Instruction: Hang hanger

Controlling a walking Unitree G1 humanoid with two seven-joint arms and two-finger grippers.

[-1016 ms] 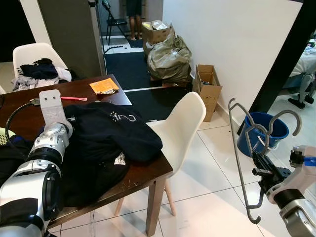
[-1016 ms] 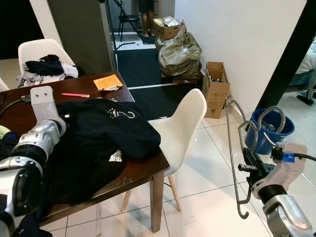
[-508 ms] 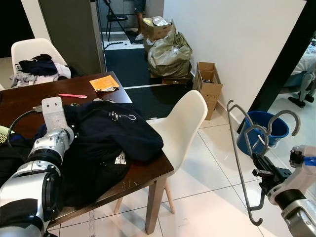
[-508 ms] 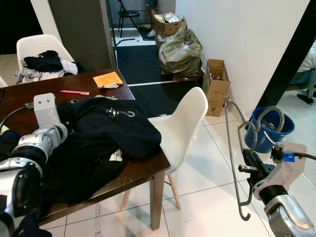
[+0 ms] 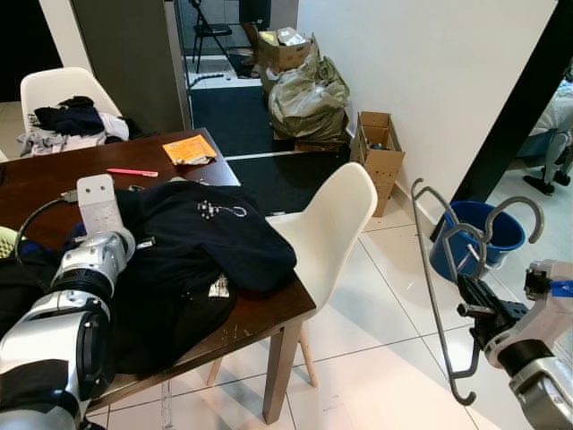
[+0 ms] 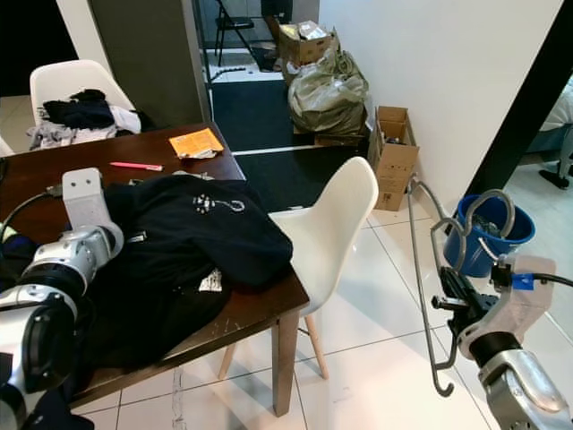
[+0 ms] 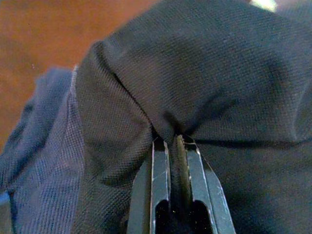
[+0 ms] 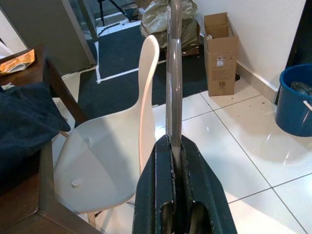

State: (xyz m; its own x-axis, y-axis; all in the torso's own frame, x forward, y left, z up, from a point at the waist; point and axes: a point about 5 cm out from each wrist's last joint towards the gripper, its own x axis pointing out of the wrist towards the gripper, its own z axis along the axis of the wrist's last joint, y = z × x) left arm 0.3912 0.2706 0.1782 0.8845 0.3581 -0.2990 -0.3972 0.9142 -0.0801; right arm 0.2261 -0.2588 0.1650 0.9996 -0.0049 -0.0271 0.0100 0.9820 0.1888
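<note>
The right tool (image 5: 472, 305) is clenched on the grey hanger (image 5: 430, 278), held upright over the floor beside the white chair (image 5: 327, 228). It looks light, stiff and smooth, likely to pivot; gripping mid-frame suits. The left tool (image 7: 173, 146) pinches the dark shirt (image 5: 201, 242) on the desk (image 5: 269, 313).

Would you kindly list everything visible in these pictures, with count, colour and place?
hanger: one, grey metal, held over the floor
dark garment: one, navy, heaped on the table
table: one, dark wood
white chairs: two, one beside the table, one behind it bearing clothes
orange paper: one, on the table's far end
pink pen: one, on the table
blue bucket: one, on the floor
cardboard boxes: two, along the wall
bagged bundle: one, olive, by the wall
left tool: shut on the dark garment
right tool: shut on the hanger
</note>
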